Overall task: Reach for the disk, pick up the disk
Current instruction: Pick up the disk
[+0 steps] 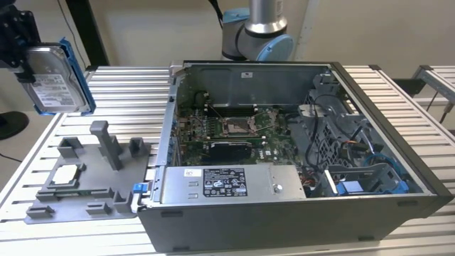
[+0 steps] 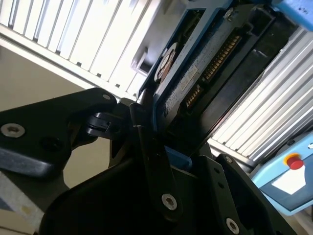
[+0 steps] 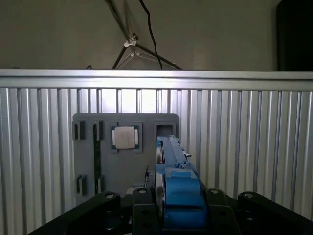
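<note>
The disk [image 1: 57,80] hangs upright in the air above the slatted table's far corner at the exterior view's left. It is silver-grey with a white label and blue rails. My gripper [image 1: 29,53] is shut on its upper end. In the first wrist view the disk [image 3: 173,171] appears edge-on, its blue rail clamped between my black fingers [image 3: 142,208], high above the grey fixture plate [image 3: 146,166]. In the second wrist view the disk's circuit-board face [image 2: 205,73] runs away from my gripper [image 2: 161,142].
An open computer case [image 1: 299,149] fills the table's middle, with a silver labelled box [image 1: 227,184] at its near edge. The grey fixture plate [image 1: 85,176] with upright posts carries a small square chip [image 1: 65,173] [image 3: 124,137]. The arm's base [image 1: 256,37] stands behind the case.
</note>
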